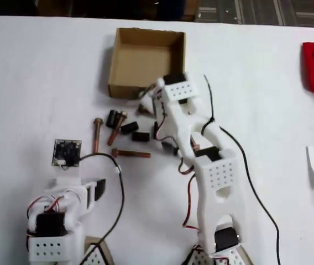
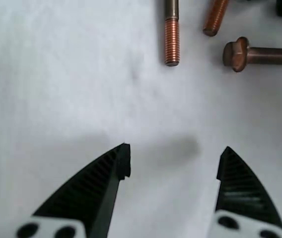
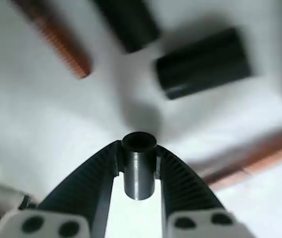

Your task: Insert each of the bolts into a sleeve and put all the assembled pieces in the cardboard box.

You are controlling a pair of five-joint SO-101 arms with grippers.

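- Black sleeve (image 3: 139, 173) sits clamped bore-up in our right gripper (image 3: 138, 148); we should hold it steady;
- our left gripper (image 2: 175, 152), jaws spread, hangs near a copper bolt (image 2: 171, 34); we'd grasp its head end, thread free;
- cardboard box (image 1: 146, 58) sits just beyond the right gripper; its near wall needs clearing; bare table (image 1: 35, 83) gives room.

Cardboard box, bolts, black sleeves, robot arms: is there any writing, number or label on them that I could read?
None can be read. The cardboard box, bolts and sleeves look plain; the small square board shows nothing legible, its details too small to tell.
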